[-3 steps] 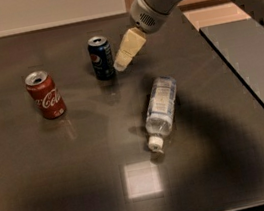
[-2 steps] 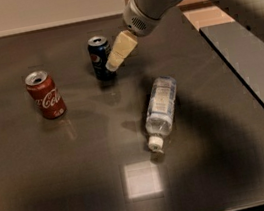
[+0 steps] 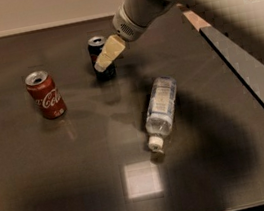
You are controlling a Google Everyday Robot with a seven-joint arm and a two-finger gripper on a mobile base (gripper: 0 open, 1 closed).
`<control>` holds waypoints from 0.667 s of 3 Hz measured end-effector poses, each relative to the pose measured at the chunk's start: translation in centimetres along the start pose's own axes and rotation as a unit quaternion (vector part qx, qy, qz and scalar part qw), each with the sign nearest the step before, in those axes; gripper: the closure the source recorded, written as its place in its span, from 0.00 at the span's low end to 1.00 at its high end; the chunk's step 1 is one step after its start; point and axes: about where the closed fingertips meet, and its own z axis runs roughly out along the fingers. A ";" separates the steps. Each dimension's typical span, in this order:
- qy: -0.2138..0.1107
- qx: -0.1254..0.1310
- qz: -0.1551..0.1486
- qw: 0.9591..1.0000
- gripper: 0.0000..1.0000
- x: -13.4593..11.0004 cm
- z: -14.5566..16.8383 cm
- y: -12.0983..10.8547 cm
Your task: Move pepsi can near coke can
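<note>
The pepsi can (image 3: 99, 52), dark navy with a silver top, stands upright at the back middle of the dark table (image 3: 56, 166). The coke can (image 3: 46, 95), red with white script, stands upright to its left and a little nearer. My gripper (image 3: 106, 57) reaches in from the upper right on a grey arm. Its cream fingertips overlap the front right of the pepsi can and hide part of it. Whether it touches the can does not show.
A clear plastic water bottle (image 3: 161, 110) lies on its side right of centre, its white cap toward the front. A grey ledge (image 3: 249, 76) runs along the table's right edge. My arm spans the upper right.
My gripper has moved left and slightly down, from beside the pepsi can's right to overlapping its front. The cans and the bottle have not moved.
</note>
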 end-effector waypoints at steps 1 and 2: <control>-0.008 -0.008 0.009 1.000 0.00 -0.6 1.5 0.0; -0.012 -0.012 0.014 1.000 0.17 -1.0 2.3 -0.1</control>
